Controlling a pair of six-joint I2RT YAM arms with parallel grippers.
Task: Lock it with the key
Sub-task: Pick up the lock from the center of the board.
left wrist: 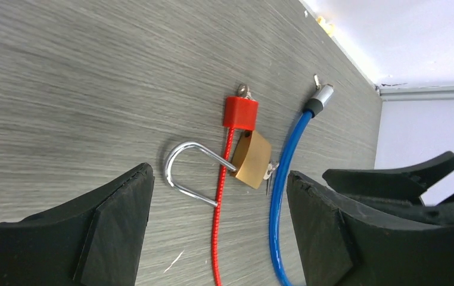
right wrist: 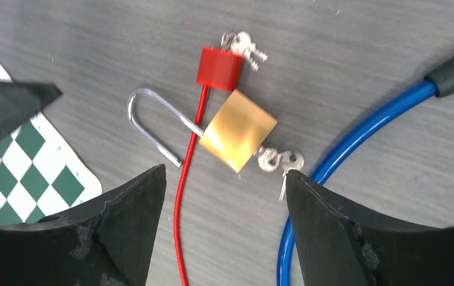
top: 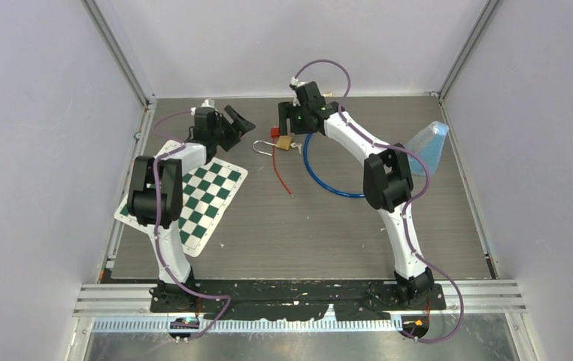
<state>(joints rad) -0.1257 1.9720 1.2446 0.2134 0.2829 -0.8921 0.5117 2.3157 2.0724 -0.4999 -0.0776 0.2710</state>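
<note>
The red cable and blue cable run off the right wrist view at 6 o'clock. Keys at the padlock look blurred.

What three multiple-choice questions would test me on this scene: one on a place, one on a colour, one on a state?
1. The checkered mat lies under which arm? A) right B) left C) neither
2. What colour is the thick cable? A) green B) yellow C) blue
3. How is the shackle of the padlock? A) open B) shut C) removed

Answers:
1 B: in the top view the mat sits beneath the left arm.
2 C: the cable curving past the padlock is blue.
3 A: one end of the shackle hangs free of the brass body.
</note>
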